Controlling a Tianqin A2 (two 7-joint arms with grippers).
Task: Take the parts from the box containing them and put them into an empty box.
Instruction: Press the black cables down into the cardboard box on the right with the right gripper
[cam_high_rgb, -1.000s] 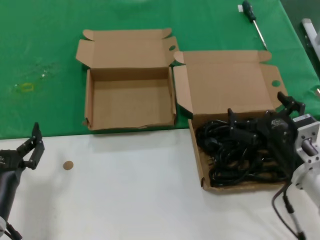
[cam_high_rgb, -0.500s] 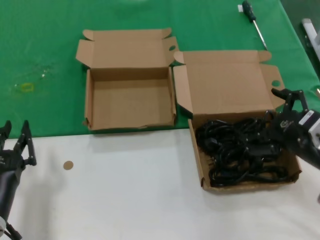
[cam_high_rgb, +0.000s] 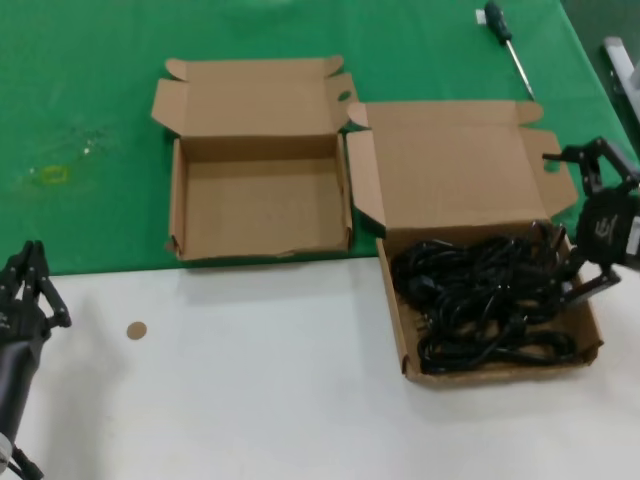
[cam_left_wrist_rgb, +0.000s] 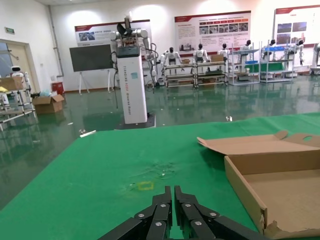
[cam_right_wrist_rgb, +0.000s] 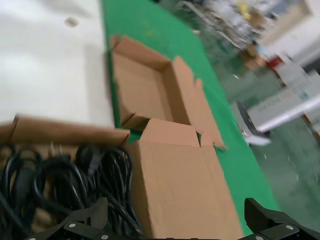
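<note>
A tangle of black power cords (cam_high_rgb: 480, 290) (cam_right_wrist_rgb: 60, 180) fills the wide shallow box (cam_high_rgb: 395, 320), whose broad lid (cam_high_rgb: 450, 170) lies flat behind it. To its left stands the empty box (cam_high_rgb: 260, 210) (cam_left_wrist_rgb: 280, 185) (cam_right_wrist_rgb: 135, 90), lid folded back. My right gripper (cam_high_rgb: 558, 226) (cam_right_wrist_rgb: 175, 210) hovers at the full box's right edge, above the cords and lid, open wide and holding nothing. My left gripper (cam_high_rgb: 30, 262) (cam_left_wrist_rgb: 172, 190) waits shut at the table's near left, pointing over the green cloth, left of the empty box.
A black-handled screwdriver (cam_high_rgb: 510, 45) lies on the green cloth at the far right. A small brown disc (cam_high_rgb: 136, 330) (cam_right_wrist_rgb: 71, 21) sits on the white surface near my left gripper. The two boxes touch side by side across the green-white border.
My right gripper has drawn back to the right, off the cords, staying open and empty. My left gripper has closed its fingers and shifted slightly left.
</note>
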